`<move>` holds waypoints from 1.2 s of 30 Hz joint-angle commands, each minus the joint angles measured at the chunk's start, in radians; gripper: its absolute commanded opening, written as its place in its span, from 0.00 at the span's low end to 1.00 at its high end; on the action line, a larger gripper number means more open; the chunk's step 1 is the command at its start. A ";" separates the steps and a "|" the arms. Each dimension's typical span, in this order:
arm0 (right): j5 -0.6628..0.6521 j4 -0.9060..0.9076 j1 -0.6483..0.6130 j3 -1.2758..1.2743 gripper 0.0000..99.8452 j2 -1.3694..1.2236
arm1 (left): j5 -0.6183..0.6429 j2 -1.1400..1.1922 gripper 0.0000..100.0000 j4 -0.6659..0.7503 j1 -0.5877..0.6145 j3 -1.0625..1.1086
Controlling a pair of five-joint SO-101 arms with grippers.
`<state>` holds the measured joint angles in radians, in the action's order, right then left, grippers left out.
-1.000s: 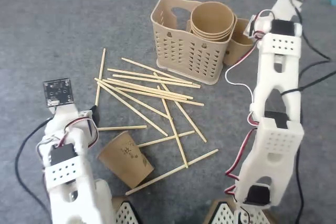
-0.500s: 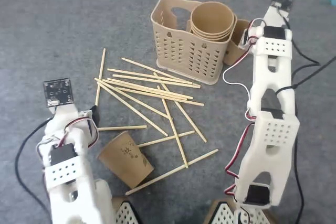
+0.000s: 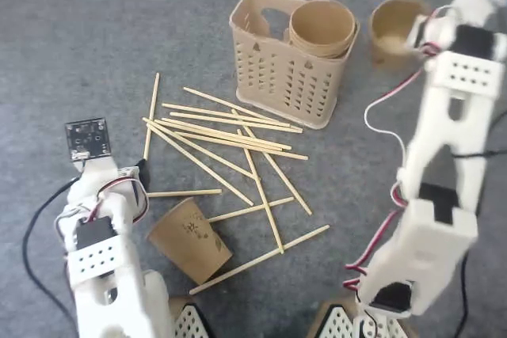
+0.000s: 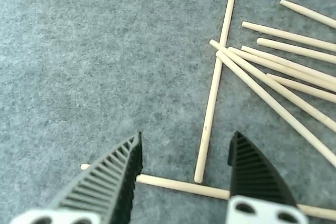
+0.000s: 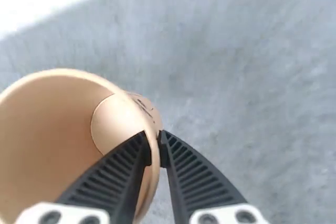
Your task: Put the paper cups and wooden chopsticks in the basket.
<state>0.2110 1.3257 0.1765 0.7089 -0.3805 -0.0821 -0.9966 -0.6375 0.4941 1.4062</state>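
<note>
A tan perforated basket (image 3: 281, 77) stands at the back with a stack of paper cups (image 3: 321, 28) inside. My right gripper (image 5: 154, 148) is shut on the rim of another paper cup (image 5: 58, 135), held to the right of the basket (image 3: 394, 28). Wooden chopsticks (image 3: 226, 136) lie scattered on the grey carpet in the middle. A third paper cup (image 3: 190, 241) lies on its side near the front. My left gripper (image 4: 186, 142) is open low over the carpet, with one chopstick (image 4: 215, 85) ending between its fingers and another (image 4: 178, 184) lying across.
Grey carpet (image 3: 87, 53) covers the table, with free room at the back left. The right arm's white links (image 3: 444, 164) rise along the right side.
The right arm has pulled the paper cup away from the basket's right side, lifting it and carrying it rightward. The left arm has stayed still.
</note>
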 commanded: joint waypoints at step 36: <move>0.044 0.122 -0.315 -0.005 0.01 0.331 | -0.012 -0.017 0.25 0.023 -0.002 0.005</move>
<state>0.2463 1.4423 -0.1320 0.7058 -0.0353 -0.0821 -0.9966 -0.6375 0.4941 1.4170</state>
